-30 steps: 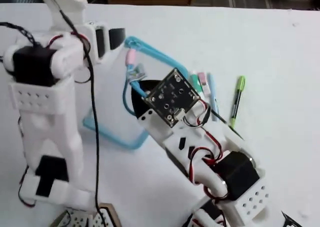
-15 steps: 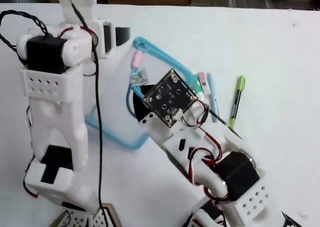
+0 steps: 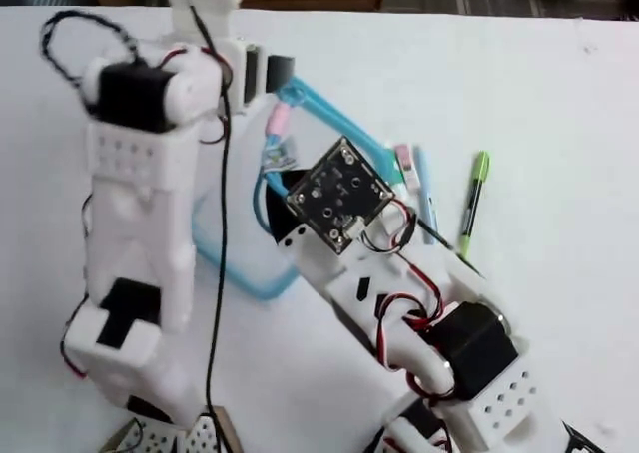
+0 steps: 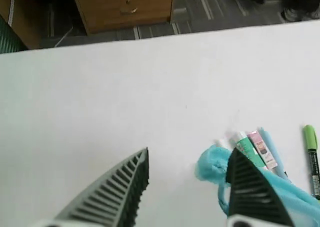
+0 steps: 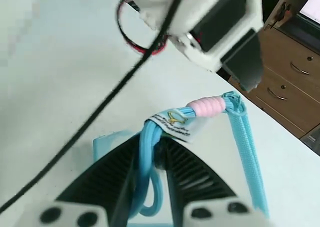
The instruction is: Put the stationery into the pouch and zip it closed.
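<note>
From above, the soft clear pouch with light-blue edging lies flat on the white table. Its long axis follows the zip edge, which runs from the corner by my left claw toward the pens. My right claw holds the pouch's cord loop. The pink-and-white block, teal-and-white glue stick and blue pen lie just outside that edge. The green marker lies just beyond them, roughly parallel.

At my left wrist, my left claw stands wide apart and empty, with the pouch's bunched corner just inside one finger.

At my right wrist, my right claw is clamped on the blue cord loop, short of its pink bead and paper label.

I judge the pouch light and floppy, likely to slide or crumple when tugged, so I'd pin the corner and pull by the cord. The pens look stiff and apt to roll; I'd grip them mid-barrel.
</note>
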`<state>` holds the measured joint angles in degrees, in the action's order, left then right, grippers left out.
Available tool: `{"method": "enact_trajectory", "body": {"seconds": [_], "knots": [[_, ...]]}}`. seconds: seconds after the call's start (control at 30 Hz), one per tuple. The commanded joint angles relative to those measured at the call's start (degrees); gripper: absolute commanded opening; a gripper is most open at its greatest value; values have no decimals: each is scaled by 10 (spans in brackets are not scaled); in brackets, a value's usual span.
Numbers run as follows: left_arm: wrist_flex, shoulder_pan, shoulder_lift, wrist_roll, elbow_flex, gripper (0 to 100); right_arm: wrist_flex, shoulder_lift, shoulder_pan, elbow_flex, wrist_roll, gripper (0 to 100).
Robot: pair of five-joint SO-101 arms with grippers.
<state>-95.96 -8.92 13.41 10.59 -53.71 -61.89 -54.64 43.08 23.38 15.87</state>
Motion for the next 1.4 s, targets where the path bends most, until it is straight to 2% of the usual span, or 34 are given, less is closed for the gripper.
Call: {"method": "enact_trajectory", "body": {"seconds": [0.0, 0.27, 0.33, 0.5, 0.67, 0.8, 0.93, 1.13, 1.37], "knots": [[11, 12, 23, -4, -10, 262, -3, -9, 22, -3, -5, 17], [13, 13, 44, -6, -9, 260, -2, -8, 27, -3, -4, 17], [9, 13, 46, -32, -5, 253, -2, -8, 26, -3, -4, 17], [-24, 17, 47, -74, -6, 159, -3, -8, 25, -3, -3, 17], [-56, 44, 47, -76, -4, 103, -22, -9, 25, -4, -3, 17], [-63, 71, 43, -76, -8, 21, -44, -26, 24, -4, -2, 17], [-65, 91, 37, -74, -2, 23, -56, -59, 0, -4, -1, 17], [-65, 85, -60, -54, 75, 23, -109, -103, -92, -4, 0, 17], [-49, 46, -197, -40, 196, 23, -133, -147, -103, -4, 0, 17]]}}
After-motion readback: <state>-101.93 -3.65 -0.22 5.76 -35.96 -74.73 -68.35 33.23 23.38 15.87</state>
